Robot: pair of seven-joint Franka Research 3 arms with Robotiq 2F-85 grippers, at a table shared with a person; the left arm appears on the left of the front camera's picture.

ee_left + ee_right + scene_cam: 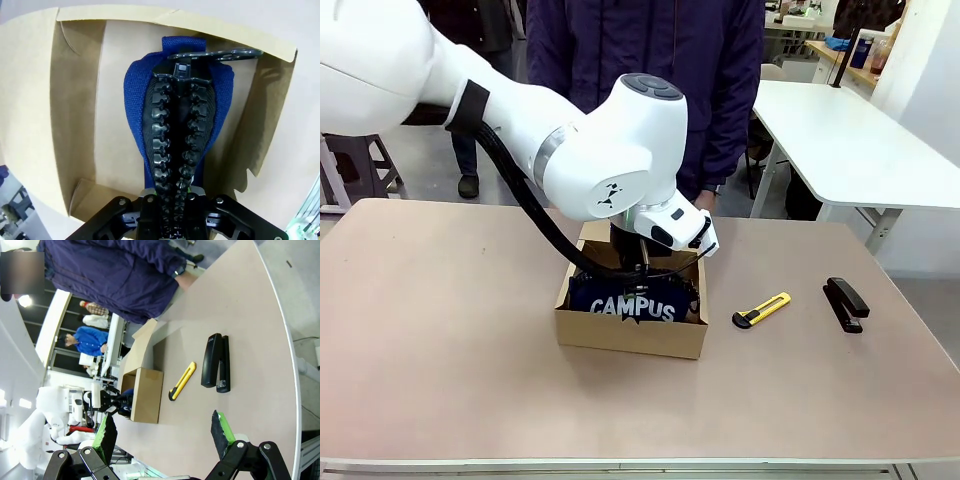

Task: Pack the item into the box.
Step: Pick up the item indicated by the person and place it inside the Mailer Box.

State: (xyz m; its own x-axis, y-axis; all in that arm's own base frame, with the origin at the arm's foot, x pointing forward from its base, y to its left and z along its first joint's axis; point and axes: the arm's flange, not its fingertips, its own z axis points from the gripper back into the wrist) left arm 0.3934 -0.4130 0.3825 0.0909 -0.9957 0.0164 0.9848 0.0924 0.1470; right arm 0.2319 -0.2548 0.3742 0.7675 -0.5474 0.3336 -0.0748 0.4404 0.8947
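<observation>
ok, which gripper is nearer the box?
Left. The left gripper is down inside the box, shut on the pouch. The right gripper stands open well away from the box, with the knife lying between them.

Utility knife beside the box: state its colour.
The utility knife is yellow with a black end, clearest in the front view.

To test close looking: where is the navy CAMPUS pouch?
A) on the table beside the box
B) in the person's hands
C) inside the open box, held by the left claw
C: the pouch sits between the box walls, the left claw shut on its zip edge.
</observation>
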